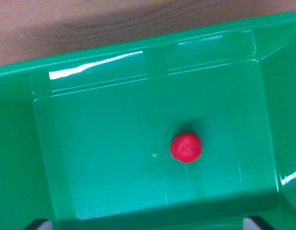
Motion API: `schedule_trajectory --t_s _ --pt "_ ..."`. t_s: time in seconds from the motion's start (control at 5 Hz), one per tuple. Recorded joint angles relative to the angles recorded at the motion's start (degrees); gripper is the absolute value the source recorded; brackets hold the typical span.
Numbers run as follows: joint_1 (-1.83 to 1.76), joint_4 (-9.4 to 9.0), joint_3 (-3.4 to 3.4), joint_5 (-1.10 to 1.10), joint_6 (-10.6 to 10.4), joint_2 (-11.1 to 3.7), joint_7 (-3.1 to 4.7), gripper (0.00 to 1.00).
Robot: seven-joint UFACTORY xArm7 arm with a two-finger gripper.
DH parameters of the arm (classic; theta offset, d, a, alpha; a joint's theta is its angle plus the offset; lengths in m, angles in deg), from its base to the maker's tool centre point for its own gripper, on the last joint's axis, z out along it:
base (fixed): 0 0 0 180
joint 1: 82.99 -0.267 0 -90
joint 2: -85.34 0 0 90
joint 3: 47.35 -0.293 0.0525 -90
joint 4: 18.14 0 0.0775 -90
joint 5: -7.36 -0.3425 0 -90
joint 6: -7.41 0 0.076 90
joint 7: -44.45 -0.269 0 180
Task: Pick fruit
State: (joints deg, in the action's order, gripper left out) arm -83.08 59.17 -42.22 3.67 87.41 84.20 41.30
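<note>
Jaws: only two dark tips visible at bottom edge, wide apart, nothing between. Strawberry point(185, 148) lies alone on bin point(90, 158) floor, right of centre, above and between tips, not touching. Wooden worktop point(114, 19) beyond bin rim.

Wrist view looks straight down into a glossy green plastic bin point(90, 158) with a flat rectangular floor and sloped walls. One small red round strawberry point(185, 148) with a dimpled surface lies on the floor, right of centre toward 4 o'clock, apart from every wall; small dark shadow at its 12 o'clock side. White light glare on the far wall at 11 o'clock and on the right wall at 4 o'clock. Brown wood-grain tabletop point(114, 21) runs across the top, 10 to 1 o'clock. Two dark gripper fingertips point(38, 224) just poke in at the bottom edge, 7 and 5 o'clock, well apart, nothing between them.
</note>
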Motion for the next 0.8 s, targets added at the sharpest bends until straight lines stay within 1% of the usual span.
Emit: schedule_trajectory --t_s 0.2,0.4,0.6,0.8 --pt "0.00 0.00 0.00 0.00 0.00 0.00 0.00 0.00" --pt "0.07 -1.44 0.06 -0.04 -2.39 -0.86 0.44 0.00" --pt "0.07 -1.44 0.06 -0.04 -2.39 -0.86 0.44 0.00" --pt "0.15 -2.94 0.13 -0.07 -4.89 -1.76 0.90 0.00"
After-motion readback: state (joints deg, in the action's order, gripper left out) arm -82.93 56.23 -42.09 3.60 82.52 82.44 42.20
